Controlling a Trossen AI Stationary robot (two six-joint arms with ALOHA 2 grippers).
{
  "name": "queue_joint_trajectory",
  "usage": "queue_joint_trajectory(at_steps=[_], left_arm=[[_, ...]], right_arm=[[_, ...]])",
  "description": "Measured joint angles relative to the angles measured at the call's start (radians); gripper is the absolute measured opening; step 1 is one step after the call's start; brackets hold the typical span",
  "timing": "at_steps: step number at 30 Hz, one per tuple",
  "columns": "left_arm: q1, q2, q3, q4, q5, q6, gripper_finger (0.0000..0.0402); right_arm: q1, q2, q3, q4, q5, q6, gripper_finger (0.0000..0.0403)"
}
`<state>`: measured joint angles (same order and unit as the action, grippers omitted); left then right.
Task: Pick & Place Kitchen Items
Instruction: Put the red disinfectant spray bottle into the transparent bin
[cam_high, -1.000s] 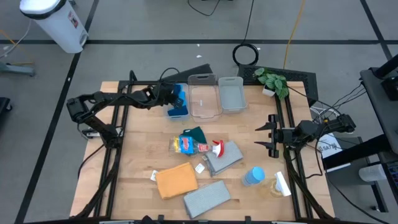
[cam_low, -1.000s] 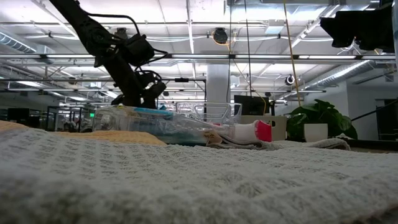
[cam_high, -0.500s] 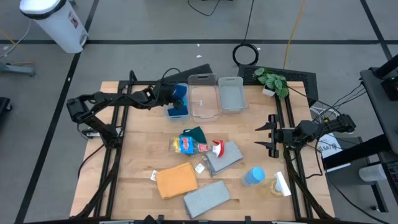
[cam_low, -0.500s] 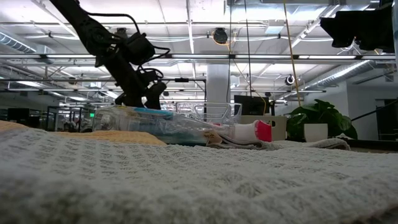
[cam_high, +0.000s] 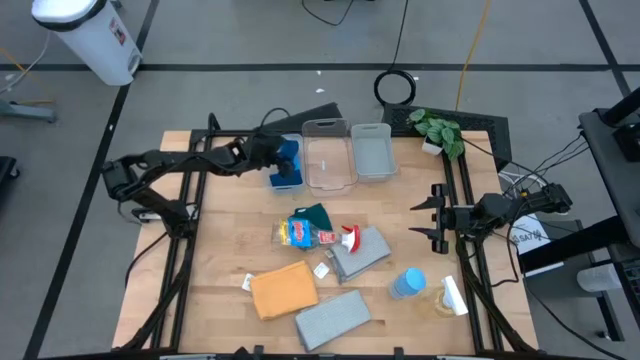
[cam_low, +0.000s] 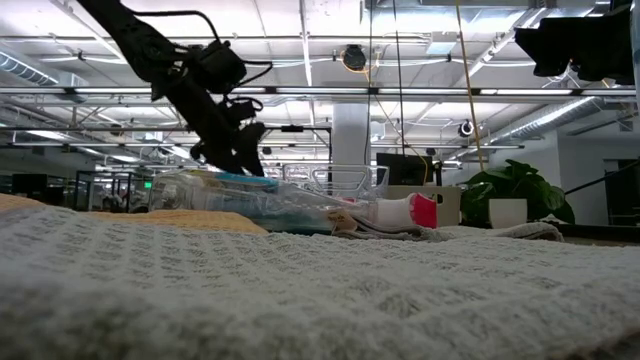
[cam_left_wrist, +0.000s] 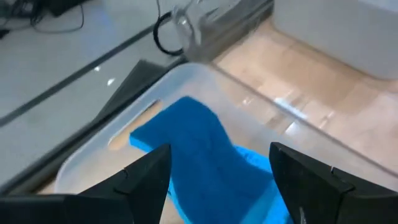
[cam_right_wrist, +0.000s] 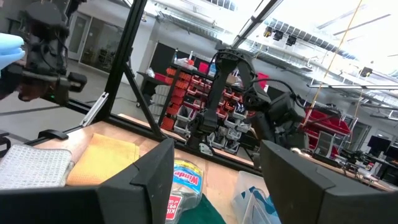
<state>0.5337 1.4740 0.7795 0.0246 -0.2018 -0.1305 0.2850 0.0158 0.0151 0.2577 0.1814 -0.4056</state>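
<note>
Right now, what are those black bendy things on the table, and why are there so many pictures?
They are two robot arms, each ending in a two-finger gripper. One camera looks straight down, one sits low at table height, and one rides on each wrist. The left gripper hangs open over a clear bin with blue sponges inside, and it holds nothing. The right gripper waits open at the table's right edge, holding nothing too. On the wooden table lie an orange cloth, grey cloths, a dark-green cloth, and a spray bottle with a red top. Another bottle, with a blue top, is near the right side. Two more clear bins and a plant are at the back.
</note>
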Motion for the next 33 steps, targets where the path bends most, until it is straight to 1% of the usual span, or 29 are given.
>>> queue_joint_trajectory(at_steps=[4, 8, 13, 16, 18, 20, 23, 26, 28, 30, 33], left_arm=[[-0.034, -0.075, 0.0, 0.007, 0.042, 0.001, 0.0274], [-0.089, -0.129, 0.0, 0.006, 0.142, -0.002, 0.0273], [-0.185, -0.134, 0.0, 0.073, 0.27, 0.021, 0.0273], [-0.263, -0.121, 0.0, 0.133, 0.296, 0.062, 0.0273], [-0.317, -0.116, -0.001, 0.146, 0.298, 0.08, 0.0273], [-0.373, -0.101, 0.01, 0.185, 0.299, 0.107, 0.0273], [-0.44, -0.076, 0.043, 0.165, 0.299, 0.144, 0.0273], [-0.489, -0.023, 0.122, 0.059, 0.311, 0.165, 0.0273], [-0.512, 0.031, 0.182, -0.046, 0.316, 0.189, 0.0273], [-0.53, 0.095, 0.233, -0.106, 0.317, 0.215, 0.0273], [-0.545, 0.194, 0.297, -0.122, 0.318, 0.259, 0.0273]], right_arm=[[0.0, 0.0, 0.0, 0.0, 0.0, 0.0, 0.0208], [0.0, 0.0, 0.0, 0.0, 0.0, 0.0, 0.0208], [0.0, 0.0, 0.0, 0.0, 0.0, 0.0, 0.0208], [0.0, 0.0, 0.0, 0.0, 0.0, 0.0, 0.0208], [0.0, 0.0, 0.0, 0.0, 0.0, 0.0, 0.0208], [0.0, 0.0, 0.0, 0.0, 0.0, 0.0, 0.0208], [0.0, 0.0, 0.0, 0.003, 0.0, 0.0, 0.0208], [0.0, 0.001, 0.0, 0.002, 0.0, 0.0, 0.0208], [0.0, 0.001, 0.0, 0.0, 0.0, 0.0, 0.0208], [0.0, 0.0, 0.0, 0.003, 0.0, 0.0, 0.0208], [0.0, 0.0, 0.0, 0.0, 0.0, 0.0, 0.0208]])
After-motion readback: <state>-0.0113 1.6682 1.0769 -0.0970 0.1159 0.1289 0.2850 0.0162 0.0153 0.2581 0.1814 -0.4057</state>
